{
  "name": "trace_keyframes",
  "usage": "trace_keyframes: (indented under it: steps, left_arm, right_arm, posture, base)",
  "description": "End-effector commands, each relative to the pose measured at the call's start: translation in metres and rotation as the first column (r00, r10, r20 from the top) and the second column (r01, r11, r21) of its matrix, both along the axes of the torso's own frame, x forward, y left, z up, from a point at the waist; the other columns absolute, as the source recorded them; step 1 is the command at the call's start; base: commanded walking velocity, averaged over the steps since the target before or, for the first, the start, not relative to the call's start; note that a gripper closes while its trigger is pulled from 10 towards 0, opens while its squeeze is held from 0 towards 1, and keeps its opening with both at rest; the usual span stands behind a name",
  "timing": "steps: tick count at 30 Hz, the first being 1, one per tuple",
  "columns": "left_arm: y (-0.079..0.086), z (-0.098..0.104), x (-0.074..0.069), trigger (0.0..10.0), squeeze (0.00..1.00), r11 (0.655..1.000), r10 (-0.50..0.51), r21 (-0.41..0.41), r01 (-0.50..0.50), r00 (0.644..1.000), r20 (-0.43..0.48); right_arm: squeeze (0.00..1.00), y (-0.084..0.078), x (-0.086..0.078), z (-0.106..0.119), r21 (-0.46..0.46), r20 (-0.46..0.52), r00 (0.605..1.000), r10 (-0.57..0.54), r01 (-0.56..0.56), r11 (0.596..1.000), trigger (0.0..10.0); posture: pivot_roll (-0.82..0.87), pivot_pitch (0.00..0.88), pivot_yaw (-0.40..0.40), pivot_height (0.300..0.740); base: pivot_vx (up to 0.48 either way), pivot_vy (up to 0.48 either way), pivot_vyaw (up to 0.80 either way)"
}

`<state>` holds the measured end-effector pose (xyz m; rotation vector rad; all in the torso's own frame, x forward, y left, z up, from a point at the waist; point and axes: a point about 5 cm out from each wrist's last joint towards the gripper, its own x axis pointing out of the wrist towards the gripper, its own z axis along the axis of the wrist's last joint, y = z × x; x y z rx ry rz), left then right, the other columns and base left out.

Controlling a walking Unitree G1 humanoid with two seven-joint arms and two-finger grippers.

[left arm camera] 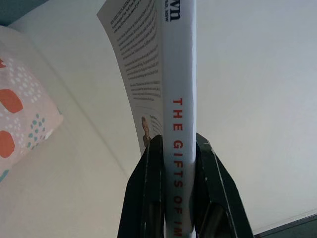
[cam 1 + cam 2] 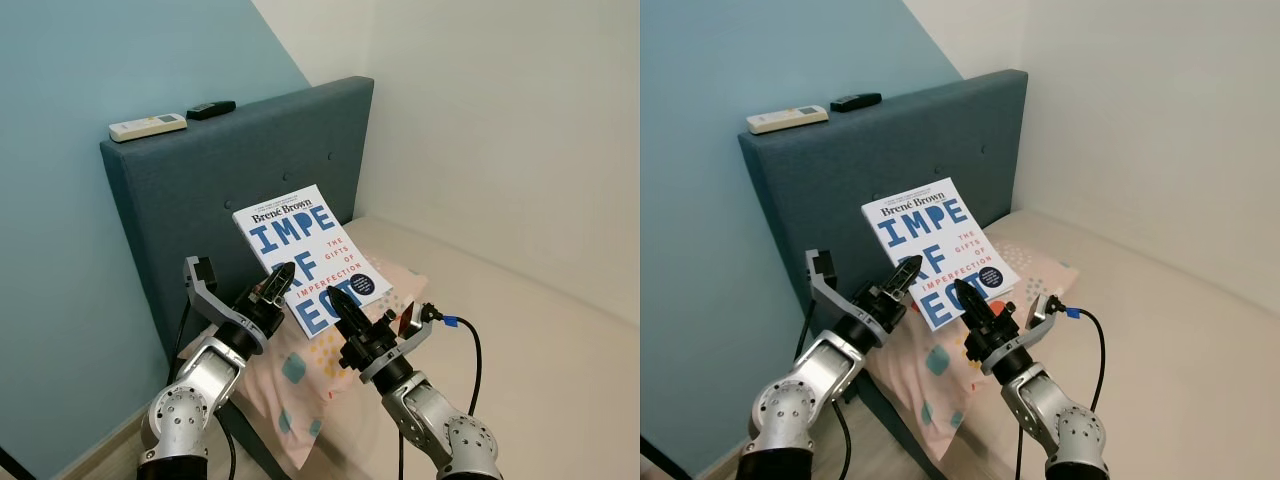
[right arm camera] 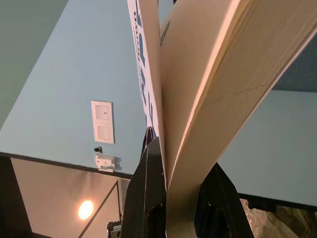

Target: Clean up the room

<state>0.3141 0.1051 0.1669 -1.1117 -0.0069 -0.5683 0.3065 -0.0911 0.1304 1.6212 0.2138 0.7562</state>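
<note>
White and blue, the book (image 2: 312, 256) sits raised in front of the dark blue headboard (image 2: 200, 190) in my left eye view, held above the patterned pillow (image 2: 300, 375) at the head of the bed (image 2: 520, 340). My left gripper (image 2: 278, 283) is clamped on the book's lower left edge and my right gripper (image 2: 345, 305) on its lower right edge. On top of the headboard I see a white remote (image 2: 147, 126) and, just beside it, a black remote (image 2: 210, 109). My right eye view gives the same scene: the book (image 2: 940, 250) tilted with its cover facing me, both arms reaching up to it, the teal wall (image 2: 710, 60) behind. In the left wrist view I look along the book's spine (image 1: 179, 99), red lettering running down it, with the two black fingers (image 1: 148, 198) closed tight on either side of it; the pillow (image 1: 22, 114) lies off to one side. In the right wrist view the black fingers (image 3: 148, 198) pinch the cover and pages (image 3: 203, 109), which bow outward, and a white wall switch (image 3: 103, 121) shows on the teal wall.
</note>
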Motion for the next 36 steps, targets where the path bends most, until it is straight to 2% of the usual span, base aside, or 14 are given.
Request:
trace_keyframes:
  steps: [1,2,3,10,11,12,13,21,22,23,24,33,35,36]
  left_arm:
    - [-0.016,-0.038,-0.026,10.0,0.0,0.997,-0.067,0.023,0.07,0.992,-0.11]
    - [-0.017,-0.038,-0.026,10.0,0.0,0.997,-0.068,0.024,0.071,0.992,-0.11]
    - [-0.017,-0.038,-0.025,10.0,0.0,0.997,-0.067,0.026,0.071,0.992,-0.11]
    - [-0.016,-0.039,-0.025,10.0,0.0,0.997,-0.064,0.042,0.069,0.992,-0.111]
    - [-0.016,-0.039,-0.025,10.0,0.29,0.997,-0.063,0.046,0.069,0.992,-0.112]
    - [-0.016,-0.039,-0.025,10.0,0.29,0.997,-0.063,0.046,0.069,0.992,-0.112]
    - [-0.016,-0.04,-0.025,10.0,1.0,0.996,-0.061,0.051,0.067,0.992,-0.113]
    - [-0.013,-0.043,-0.024,10.0,1.0,0.996,-0.047,0.071,0.056,0.992,-0.119]
    - [-0.012,-0.043,-0.024,10.0,0.11,0.996,-0.043,0.075,0.053,0.992,-0.122]
    - [-0.011,-0.044,-0.024,10.0,0.11,0.996,-0.04,0.078,0.05,0.992,-0.124]
    - [-0.009,-0.044,-0.024,10.0,0.0,0.996,-0.037,0.08,0.047,0.992,-0.125]
    - [0.028,-0.055,-0.034,10.0,0.0,0.986,0.06,0.16,-0.04,0.99,-0.125]
    - [0.028,-0.055,-0.034,10.0,0.0,0.986,0.06,0.16,-0.04,0.99,-0.125]
    - [0.037,-0.055,-0.038,10.0,0.0,0.985,0.082,0.163,-0.062,0.989,-0.122]
  right_arm:
    - [0.0,0.015,0.003,0.011,0.06,0.024,1.0,0.018,-0.019,0.998,10.0]
    - [0.0,0.015,0.003,0.01,0.057,0.022,1.0,0.015,-0.016,0.998,4.3]
    - [0.0,0.015,0.003,0.01,0.059,0.019,1.0,0.013,-0.014,0.998,0.0]
    - [0.0,0.014,0.003,0.009,0.072,0.018,1.0,0.008,-0.01,0.997,0.0]
    - [0.0,0.014,0.003,0.01,0.074,0.019,1.0,0.008,-0.01,0.997,0.0]
    - [0.0,0.014,0.003,0.01,0.074,0.019,1.0,0.008,-0.01,0.997,0.0]
    - [0.0,0.014,0.003,0.01,0.075,0.02,1.0,0.007,-0.009,0.997,0.0]
    - [0.0,0.012,0.004,0.011,0.085,0.025,1.0,0.0,-0.002,0.996,0.0]
    - [0.0,0.012,0.005,0.011,0.082,0.025,1.0,-0.004,0.002,0.997,0.0]
    - [0.0,0.011,0.005,0.01,0.08,0.025,1.0,-0.006,0.004,0.997,0.0]
    - [0.0,0.01,0.005,0.01,0.08,0.023,1.0,-0.013,0.011,0.997,0.0]
    - [0.0,-0.023,0.011,0.001,-0.022,0.007,0.993,-0.121,0.121,0.992,0.0]
    - [0.0,-0.023,0.011,0.001,-0.022,0.007,0.993,-0.121,0.121,0.992,0.0]
    - [0.0,-0.032,0.012,-0.002,-0.052,-0.003,0.989,-0.149,0.149,0.988,0.0]
  posture:
    - [0.05,0.085,-0.05,0.728]
    - [0.05,0.085,-0.05,0.728]
    - [0.05,0.085,-0.05,0.728]
    - [0.05,0.084,-0.047,0.728]
    - [0.05,0.084,-0.047,0.728]
    - [0.05,0.084,-0.047,0.728]
    - [0.05,0.083,-0.048,0.728]
    - [0.05,0.083,-0.049,0.728]
    - [0.05,0.082,-0.05,0.728]
    - [0.05,0.082,-0.05,0.728]
    - [0.05,0.083,-0.048,0.728]
    - [0.05,0.08,-0.045,0.728]
    - [0.05,0.08,-0.045,0.728]
    - [0.05,0.079,-0.05,0.728]
  base:
    - [0.0,0.0,0.0]
    - [0.0,0.0,0.0]
    - [0.0,0.0,0.0]
    - [0.0,0.0,0.0]
    - [0.0,0.0,0.0]
    - [0.0,0.0,0.0]
    - [0.0,0.0,0.0]
    - [0.0,0.0,0.0]
    - [0.0,0.0,0.0]
    - [0.0,0.0,0.0]
    - [0.0,0.0,0.0]
    - [0.0,0.0,0.0]
    - [0.0,0.0,0.0]
    - [0.0,0.0,0.0]
